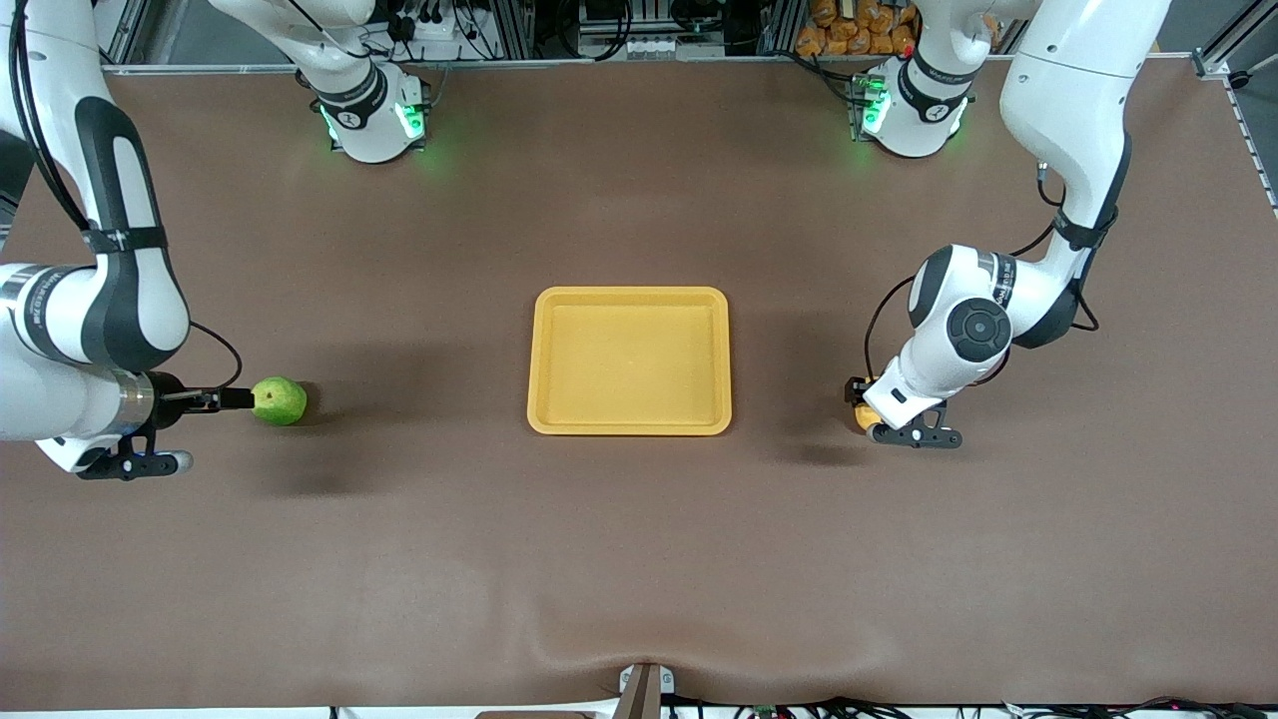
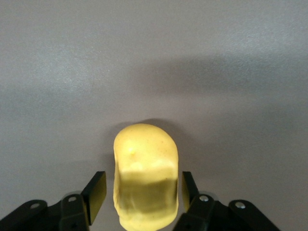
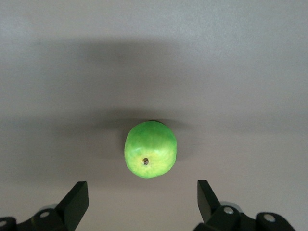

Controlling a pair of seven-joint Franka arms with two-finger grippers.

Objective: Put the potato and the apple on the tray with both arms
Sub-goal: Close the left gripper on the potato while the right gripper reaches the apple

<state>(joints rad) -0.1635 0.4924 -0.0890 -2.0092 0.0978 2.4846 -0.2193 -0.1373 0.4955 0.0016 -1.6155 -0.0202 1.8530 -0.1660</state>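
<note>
The yellow potato (image 2: pixel 144 163) lies on the brown table between my left gripper's (image 2: pixel 142 179) open fingers, with a small gap on each side. In the front view it is a small orange lump (image 1: pixel 867 416) mostly hidden under the left gripper (image 1: pixel 861 404), toward the left arm's end of the table. The green apple (image 1: pixel 279 400) lies toward the right arm's end. My right gripper (image 1: pixel 238 398) is raised beside it. In the right wrist view the apple (image 3: pixel 150 149) sits just ahead of the wide-open right gripper (image 3: pixel 142 186). The yellow-orange tray (image 1: pixel 629 359) lies between them, with nothing on it.
The brown table mat (image 1: pixel 639 559) has a slight bulge at its edge nearest the front camera. The two arm bases (image 1: pixel 369 120) (image 1: pixel 909 110) stand along the table's edge farthest from the front camera.
</note>
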